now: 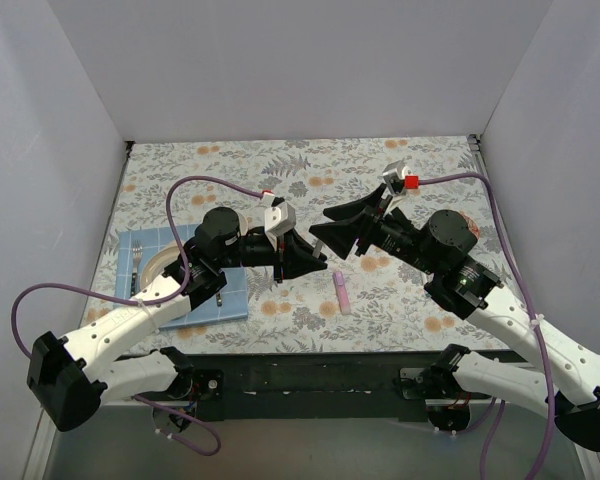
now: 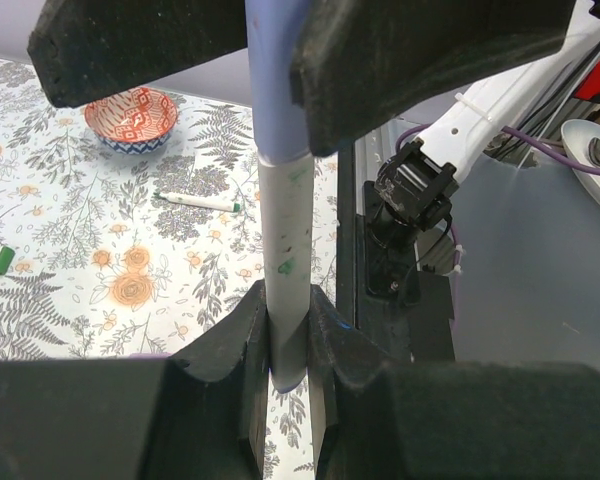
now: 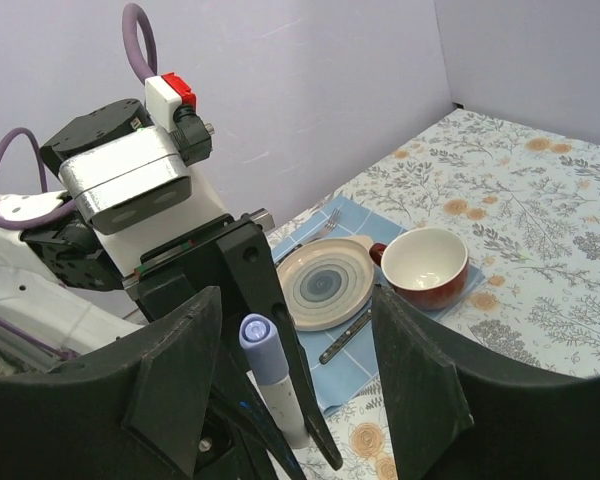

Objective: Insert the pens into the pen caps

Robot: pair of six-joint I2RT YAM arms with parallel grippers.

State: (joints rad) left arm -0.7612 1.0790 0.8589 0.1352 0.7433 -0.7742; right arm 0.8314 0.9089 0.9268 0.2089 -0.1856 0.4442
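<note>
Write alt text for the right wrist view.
Framed by the open right gripper, the left gripper holds a white pen upright, a lilac cap on its top. Behind, a ringed plate, a red-brown cup and a fork sit on a blue mat.

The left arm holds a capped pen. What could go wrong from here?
The open right end effector straddles the lilac cap; pulling back off-line could knock the pen askew in the left end effector. That grip sits low on the pen, so it may tilt. Full cap seating can't be confirmed.
</note>
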